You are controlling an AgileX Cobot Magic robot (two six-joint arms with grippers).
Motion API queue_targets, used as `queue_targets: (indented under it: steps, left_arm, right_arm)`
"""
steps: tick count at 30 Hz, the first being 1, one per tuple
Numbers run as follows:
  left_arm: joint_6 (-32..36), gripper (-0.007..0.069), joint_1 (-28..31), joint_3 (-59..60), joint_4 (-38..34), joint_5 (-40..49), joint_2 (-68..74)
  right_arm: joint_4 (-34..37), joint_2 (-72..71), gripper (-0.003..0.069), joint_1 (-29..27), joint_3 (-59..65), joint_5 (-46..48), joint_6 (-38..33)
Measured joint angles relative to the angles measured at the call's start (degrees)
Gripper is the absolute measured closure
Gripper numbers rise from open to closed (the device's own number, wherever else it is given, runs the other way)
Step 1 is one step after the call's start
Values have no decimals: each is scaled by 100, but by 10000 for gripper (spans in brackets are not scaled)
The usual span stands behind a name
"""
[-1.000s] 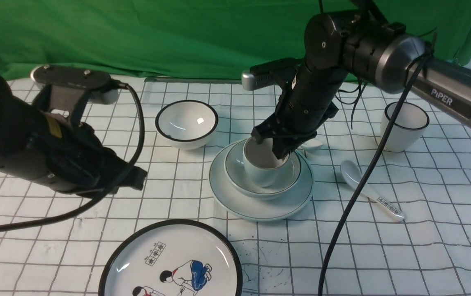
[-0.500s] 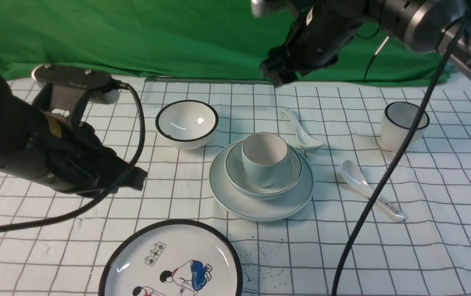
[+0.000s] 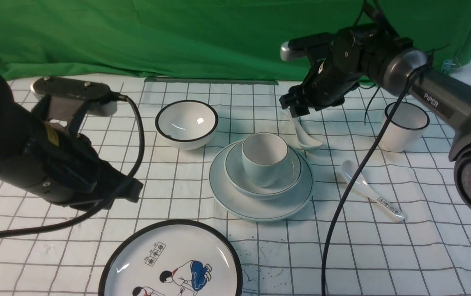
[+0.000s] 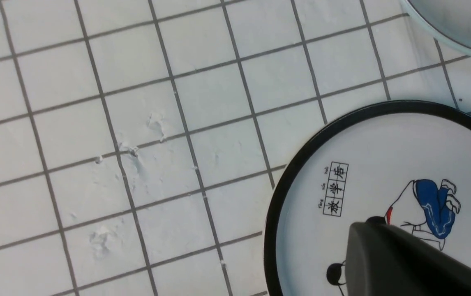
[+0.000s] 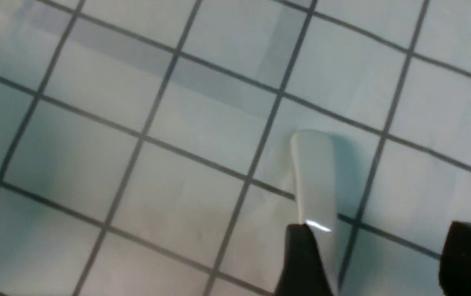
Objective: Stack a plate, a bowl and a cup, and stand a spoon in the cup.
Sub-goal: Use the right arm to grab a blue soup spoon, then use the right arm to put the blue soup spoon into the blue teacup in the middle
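The cup [image 3: 264, 158] stands upright in the bowl [image 3: 235, 174], and the bowl rests on the plate [image 3: 260, 207] at the middle of the checked cloth. Just behind and to the right of this stack, the plain white spoon [image 3: 306, 139] lies flat on the cloth. My right gripper [image 3: 295, 107] hangs open just over the far end of the spoon's handle. In the right wrist view the handle [image 5: 313, 176] runs beside one finger of the right gripper [image 5: 383, 250], with nothing held. My left gripper [image 3: 135, 190] hovers shut and empty at the left, showing as one dark block [image 4: 367, 242].
A black-rimmed bowl [image 3: 186, 123] sits behind the stack on the left. A black-rimmed cup [image 3: 404, 125] stands at the far right. A spoon with writing on its handle [image 3: 371, 191] lies right of the stack. The cartoon plate [image 3: 172, 263] [image 4: 383, 156] is at the front.
My right gripper let go of the cup, opened, rose high, then came down behind the stack over the plain spoon's handle. The left arm barely shifted.
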Motion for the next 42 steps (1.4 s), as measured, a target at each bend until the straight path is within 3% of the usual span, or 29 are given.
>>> queue_targets:
  steps: [10, 12, 13, 14, 15, 25, 31, 33, 35, 36, 37, 38, 39, 40, 42]
  left_arm:
    - [-13, 622, 0, 0, -163, 5, 0]
    - [-13, 622, 0, 0, -192, 5, 0]
    - [-13, 622, 0, 0, -206, 5, 0]
    - [-13, 622, 0, 0, -213, 5, 0]
    - [-13, 622, 0, 0, -225, 5, 0]
    - [-13, 622, 0, 0, -257, -270, 0]
    - [-13, 622, 0, 0, -300, -453, 0]
    - [-15, 622, 0, 0, -300, -542, 0]
    - [-15, 622, 0, 0, -311, -703, 0]
    - [-15, 622, 0, 0, -311, -719, 0]
    - [-15, 622, 0, 0, -316, -878, 0]
    - [-15, 622, 0, 0, -316, -894, 0]
    - [-15, 622, 0, 0, -316, -1070, 0]
    - [-15, 622, 0, 0, -316, -1142, 0]
    - [-15, 622, 0, 5, -316, -1216, 0]
  right_arm:
    - [172, 271, 216, 6, 0, -131, -22]
    - [158, 292, 284, 6, 0, -116, -27]
    - [158, 292, 398, 6, 0, -108, -41]
    - [158, 292, 398, 6, 0, -110, -51]
    - [157, 254, 501, 6, 0, -63, -77]
    - [220, -1587, 491, -6, 19, 915, -194]
    - [522, -3063, 491, 128, 696, 792, -196]
    - [548, -3434, 491, 264, 1234, 430, -202]
    - [577, -4123, 491, 609, 2628, -1144, -202]
    - [577, -4165, 491, 674, 2869, -1303, -202]
    - [596, -4426, 491, 899, 3853, -2721, -202]
    - [596, -4452, 491, 961, 3972, -2917, -202]
    - [601, -4546, 491, 1201, 4986, -4958, -188]
    - [601, -4485, 491, 1329, 5708, -6307, -184]
    - [601, -4318, 491, 1423, 6180, -7480, -178]
